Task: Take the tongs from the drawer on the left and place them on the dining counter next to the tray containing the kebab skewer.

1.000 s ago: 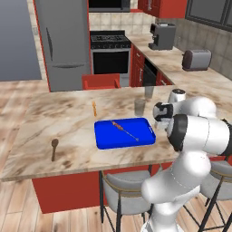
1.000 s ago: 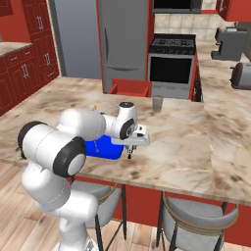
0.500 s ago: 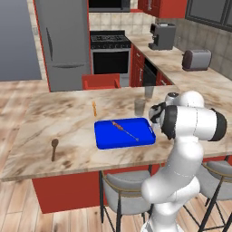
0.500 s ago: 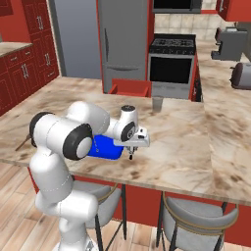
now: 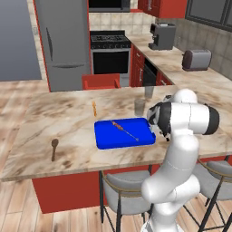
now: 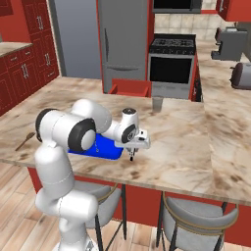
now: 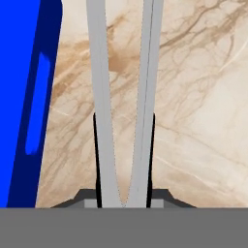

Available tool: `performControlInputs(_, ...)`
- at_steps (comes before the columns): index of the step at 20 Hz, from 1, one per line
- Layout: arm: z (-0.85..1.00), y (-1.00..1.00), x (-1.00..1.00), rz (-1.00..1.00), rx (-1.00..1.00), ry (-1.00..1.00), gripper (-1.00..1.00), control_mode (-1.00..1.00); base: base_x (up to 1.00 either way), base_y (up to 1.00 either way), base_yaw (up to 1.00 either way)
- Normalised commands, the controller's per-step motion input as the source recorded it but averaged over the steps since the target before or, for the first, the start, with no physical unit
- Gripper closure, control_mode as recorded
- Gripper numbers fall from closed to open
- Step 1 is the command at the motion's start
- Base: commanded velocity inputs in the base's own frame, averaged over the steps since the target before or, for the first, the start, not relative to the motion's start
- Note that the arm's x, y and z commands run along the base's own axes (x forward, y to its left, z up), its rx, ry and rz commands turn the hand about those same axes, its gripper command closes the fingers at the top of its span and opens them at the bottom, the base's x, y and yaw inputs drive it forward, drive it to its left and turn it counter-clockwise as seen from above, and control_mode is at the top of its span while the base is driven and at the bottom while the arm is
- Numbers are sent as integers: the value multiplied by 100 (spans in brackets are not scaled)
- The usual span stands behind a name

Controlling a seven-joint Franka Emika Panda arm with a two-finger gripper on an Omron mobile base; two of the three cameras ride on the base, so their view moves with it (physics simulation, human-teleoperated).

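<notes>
My gripper (image 6: 132,153) is shut on the silver-grey tongs (image 7: 99,72). In the hand view their two arms run up from between my dark fingertips (image 7: 95,155) and spread apart. They hang low over the beige dining counter (image 5: 68,118), just right of the blue tray (image 5: 106,138) with the kebab skewer (image 5: 125,130) on it. The tray's rim (image 7: 19,97) fills the left side of the hand view. From the right base view the tongs (image 6: 131,157) point down at the counter beside the tray (image 6: 105,146). The red drawer (image 5: 100,81) stands open beyond the counter.
Two glasses (image 5: 139,107) (image 5: 149,92) stand behind the tray's right end. A small orange utensil (image 5: 94,108) lies behind the tray and a wooden spoon (image 5: 54,148) at the counter's left. Grey stools (image 5: 122,195) stand under the near edge.
The arm's elbow has swung upward and over. The gripper, still holding the tongs, has shifted slightly right and lower beside the tray.
</notes>
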Motion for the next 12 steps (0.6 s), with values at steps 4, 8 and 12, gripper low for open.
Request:
performControlInputs(4,-14,0,8,0,0,0,100,-100,0,0,0)
performControlInputs(8,-12,0,15,0,0,0,100,-100,0,0,0)
performControlInputs(12,-9,0,26,0,0,0,-100,-100,0,0,0)
